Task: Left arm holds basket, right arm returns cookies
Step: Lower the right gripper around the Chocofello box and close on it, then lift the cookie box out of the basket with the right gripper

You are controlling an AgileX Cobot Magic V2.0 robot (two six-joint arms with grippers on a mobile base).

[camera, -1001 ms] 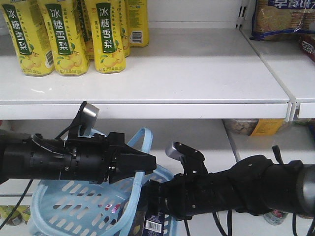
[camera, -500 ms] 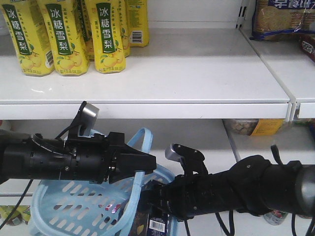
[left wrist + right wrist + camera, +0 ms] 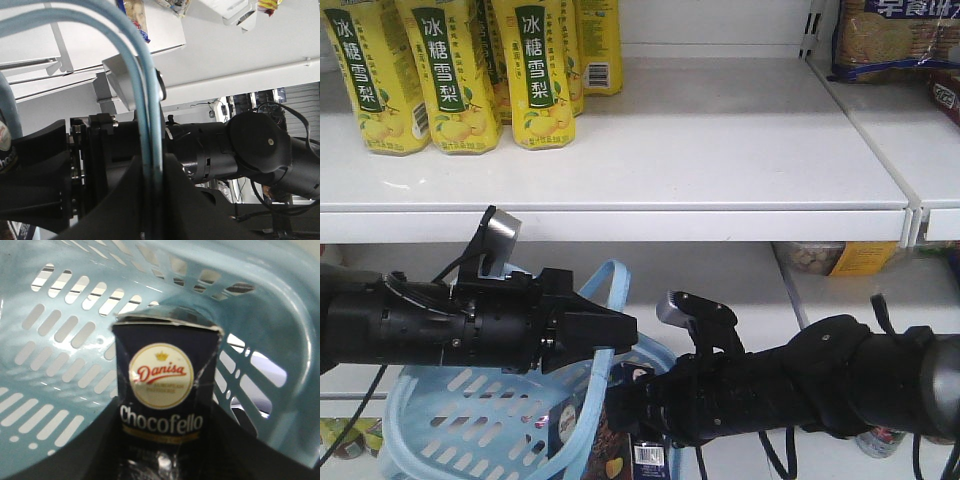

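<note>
Half done at best, my read: the basket hangs from the left gripper, and the cookies are gripped but not yet out. The left gripper is clamped tight on the basket's two hoop handles; the wrist view shows both hoops running straight through the closed jaws. The right gripper reaches into the basket at its right side and pinches the cookies low down, dark fingers flanking the box, spread only to box width. The box stands upright, logo facing the wrist camera, with slotted basket wall behind and around it; the top flap looks slightly crumpled. Cannot tell whether its bottom is off the basket floor. Left to do: lift it clear of the rim and handles, carry it to the white shelf above the basket, set it down, release. Yellow drink cartons stand up-left of the basket; the shelf stretch above the basket's right side looks the likelier target.
</note>
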